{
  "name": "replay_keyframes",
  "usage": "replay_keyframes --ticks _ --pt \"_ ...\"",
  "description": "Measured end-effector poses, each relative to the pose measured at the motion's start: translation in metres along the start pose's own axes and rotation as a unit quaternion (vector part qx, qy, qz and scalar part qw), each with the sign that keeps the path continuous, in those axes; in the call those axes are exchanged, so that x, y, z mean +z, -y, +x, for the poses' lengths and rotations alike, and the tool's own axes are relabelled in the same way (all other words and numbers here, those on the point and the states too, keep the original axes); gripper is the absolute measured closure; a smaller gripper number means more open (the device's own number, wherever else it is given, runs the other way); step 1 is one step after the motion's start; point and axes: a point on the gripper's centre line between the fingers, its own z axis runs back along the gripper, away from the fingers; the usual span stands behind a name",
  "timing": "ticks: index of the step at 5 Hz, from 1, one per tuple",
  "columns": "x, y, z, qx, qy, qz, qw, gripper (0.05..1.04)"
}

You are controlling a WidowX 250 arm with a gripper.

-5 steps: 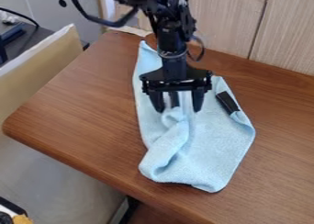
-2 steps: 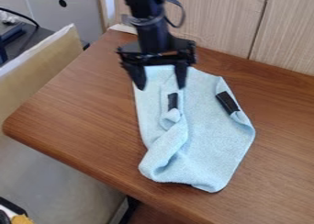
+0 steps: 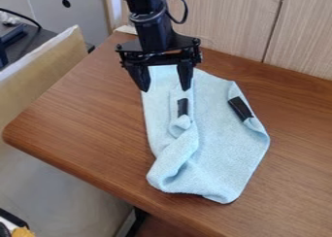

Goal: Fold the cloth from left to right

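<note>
Cloth [image 3: 220, 129], by its look soft, light, limp; likely to bunch or slump rather than slide whole. Best hold probably the raised fold at lower left of the cloth, pinched low. Cloth lies on the table [image 3: 77, 105], centre to lower right of frame. Fingers [image 3: 185, 78] spread apart, grasping nothing, above its top end, upper centre; most of it extends below them.

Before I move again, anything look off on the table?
Yes, the blue cloth is uneven: a bunched, twisted ridge runs down its image-left half, and the image-right edge curls in beside a black tab, so it isn't flat.
</note>
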Motion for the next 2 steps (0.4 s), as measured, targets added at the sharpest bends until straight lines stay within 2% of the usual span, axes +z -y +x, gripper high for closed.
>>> replay_keyframes --ticks 2 --pt "0.0 0.0 0.0 -0.002 0.0 0.0 1.0 0.083"
